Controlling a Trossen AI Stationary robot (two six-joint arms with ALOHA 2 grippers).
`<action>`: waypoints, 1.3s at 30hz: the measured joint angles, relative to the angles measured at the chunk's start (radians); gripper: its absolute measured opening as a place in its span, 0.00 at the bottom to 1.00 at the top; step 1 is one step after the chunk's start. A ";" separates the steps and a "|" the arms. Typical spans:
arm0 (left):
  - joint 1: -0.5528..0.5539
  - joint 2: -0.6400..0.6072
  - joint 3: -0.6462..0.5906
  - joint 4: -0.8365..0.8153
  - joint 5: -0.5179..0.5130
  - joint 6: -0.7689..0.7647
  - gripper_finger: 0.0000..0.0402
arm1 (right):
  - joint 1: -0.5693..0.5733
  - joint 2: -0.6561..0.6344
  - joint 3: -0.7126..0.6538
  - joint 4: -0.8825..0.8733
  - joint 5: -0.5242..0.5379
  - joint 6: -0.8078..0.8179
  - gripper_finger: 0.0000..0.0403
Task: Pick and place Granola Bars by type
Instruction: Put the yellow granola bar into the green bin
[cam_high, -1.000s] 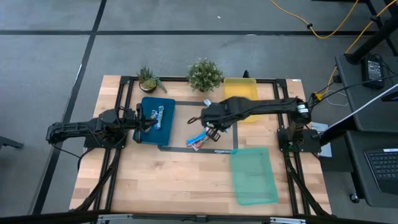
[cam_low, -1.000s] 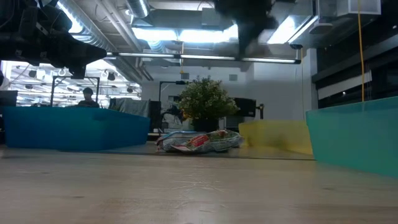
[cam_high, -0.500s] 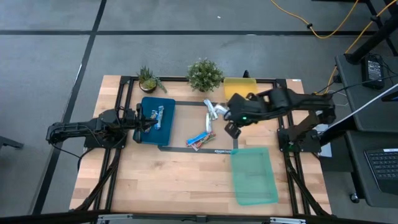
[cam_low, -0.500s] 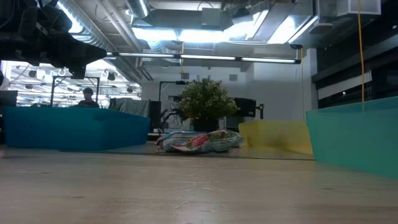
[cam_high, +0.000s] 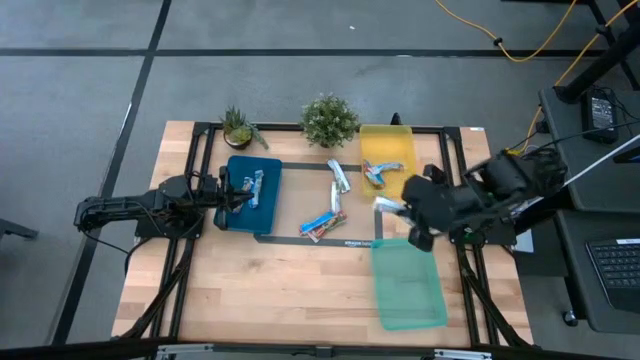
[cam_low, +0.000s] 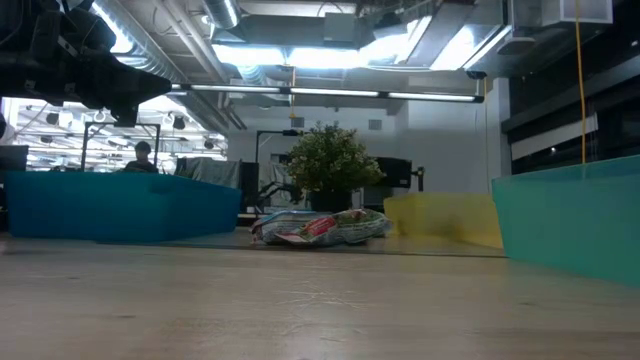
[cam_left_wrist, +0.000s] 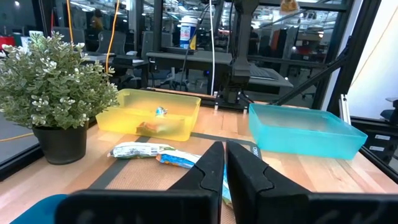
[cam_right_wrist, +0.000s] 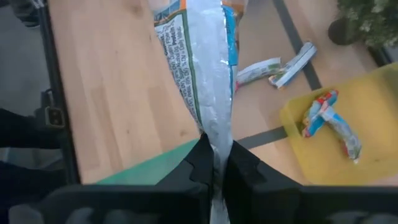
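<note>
My right gripper (cam_high: 408, 214) is shut on a silvery-white granola bar with blue and orange edges (cam_right_wrist: 202, 68). It is above the table between the yellow tray (cam_high: 386, 146) and the green tray (cam_high: 408, 285). Two bars (cam_high: 380, 172) lie in the yellow tray. Several bars (cam_high: 325, 222) lie flat on the table's middle, and they also show in the low view (cam_low: 320, 227). My left gripper (cam_left_wrist: 224, 167) is shut and empty above the blue tray (cam_high: 252, 205), which holds a few bars (cam_high: 251, 186). My right gripper pinches the bar's flat crimped end (cam_right_wrist: 215, 142) between its two fingers. The bar sticks straight out ahead of the fingers, toward the table's left in the high view (cam_high: 388, 205). It is lifted clear of the table and trays.
Two potted plants (cam_high: 329, 120) (cam_high: 239, 127) stand at the far edge. A black tape rectangle (cam_high: 300, 240) marks the table's middle. Bare wood lies along the near half, left of the green tray.
My right gripper has risen from the pile of bars in the middle. It has drawn back toward the table's right edge with the silvery bar. Its arm has folded back, uncovering the yellow tray.
</note>
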 joint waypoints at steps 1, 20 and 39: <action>0.000 0.000 0.000 0.000 0.000 0.000 0.03 | 0.016 -0.005 0.000 -0.004 0.006 0.019 0.06; 0.000 0.000 0.000 0.000 0.000 0.000 0.03 | 0.211 -0.035 -0.293 0.046 -0.027 0.293 0.06; 0.000 0.000 0.000 0.000 0.000 0.000 0.03 | 0.189 -0.066 -0.812 0.501 -0.325 0.403 0.06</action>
